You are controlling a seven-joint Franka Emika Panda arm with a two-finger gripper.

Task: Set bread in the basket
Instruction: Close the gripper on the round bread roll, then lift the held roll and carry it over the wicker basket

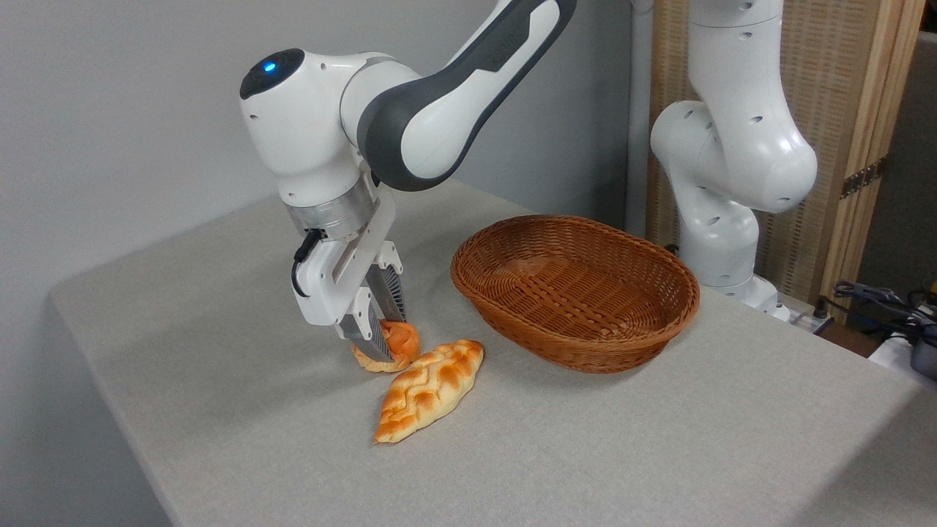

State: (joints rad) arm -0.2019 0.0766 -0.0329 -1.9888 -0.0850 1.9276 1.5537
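Bread [399,342] is sitting low on the grey table [219,410], a small round orange bun with a paler base, and the gripper [383,339] is reaching down onto it from above and slightly from the left. Its two ribbed fingers [370,338] are standing on either side of the bun, the near one covering much of its left face and the far one showing behind its top, so the jaws are looking narrowed onto the bread and seem to be clasping it. Whether the base of the bun is touching the cloth or sitting just clear of it, I cannot tell; a soft shadow is lying directly beneath it.

Just beside the bread, to its lower right, a longer braided loaf [430,390] with pointed ends is lying flat on the table, its upper end close to the bun, though I cannot tell if the two are touching.

To the right of both, the basket [578,333] of reddish-brown wicker is resting on the table, wide, oval and shallow, apart from the loaf and the bun.

Behind the basket, the white arm base [721,241] is rising at the table's far right edge, with a slatted wooden screen [849,88] standing behind it and some cables [878,300] lying at the far right.
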